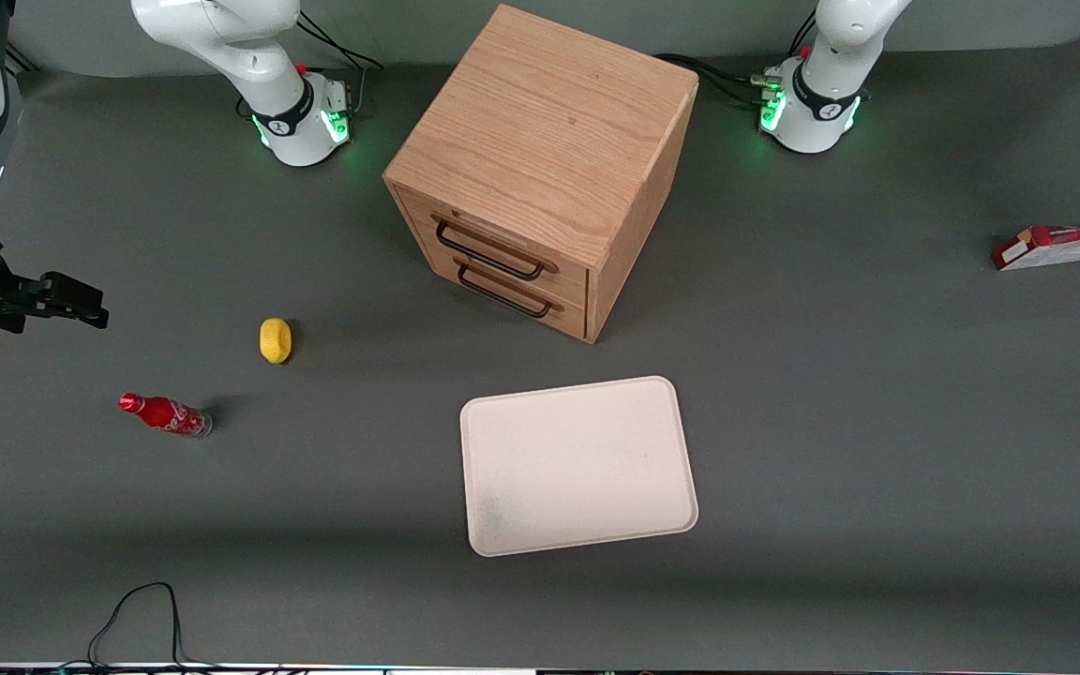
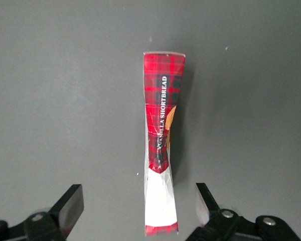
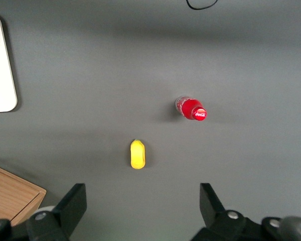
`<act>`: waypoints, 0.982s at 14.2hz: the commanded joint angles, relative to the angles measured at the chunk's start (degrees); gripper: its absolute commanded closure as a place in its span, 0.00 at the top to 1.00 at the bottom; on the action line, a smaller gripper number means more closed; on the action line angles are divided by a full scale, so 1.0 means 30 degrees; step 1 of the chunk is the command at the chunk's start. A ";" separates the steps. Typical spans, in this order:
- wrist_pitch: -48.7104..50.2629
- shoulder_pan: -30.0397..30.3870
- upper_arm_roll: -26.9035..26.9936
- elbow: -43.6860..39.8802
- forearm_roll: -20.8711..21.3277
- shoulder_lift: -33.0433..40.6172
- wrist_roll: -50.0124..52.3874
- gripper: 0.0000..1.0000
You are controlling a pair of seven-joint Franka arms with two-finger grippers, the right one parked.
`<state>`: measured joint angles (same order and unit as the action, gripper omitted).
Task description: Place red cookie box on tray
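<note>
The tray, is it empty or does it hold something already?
Empty. The tray shows only bare surface; the red cookie box lies on the table, well below the open claw.

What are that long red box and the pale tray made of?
The red cookie box looks like thin printed cardboard, creased and pinched at its middle, lying well below the open gripper fingers. The tray seems matte off-white plastic or moulded fibre, faintly speckled; hard to tell which.

Red tartan cookie box (image 2: 160,145) on its narrow side toward working arm's table end, off-white tray (image 1: 577,464) empty, well apart
</note>
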<state>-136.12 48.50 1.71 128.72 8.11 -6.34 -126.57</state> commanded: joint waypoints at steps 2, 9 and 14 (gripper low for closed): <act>-0.1615 0.0561 -0.0044 0.0745 -0.0623 -0.0725 -0.1079 0.99; -0.3432 0.0885 -0.0074 0.1624 -0.0799 -0.1898 -0.1110 0.98; -0.3610 0.0885 -0.0103 0.1682 -0.0917 -0.2104 -0.1110 0.98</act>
<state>-145.89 50.61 1.73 133.13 6.72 -12.98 -128.01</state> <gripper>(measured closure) 0.022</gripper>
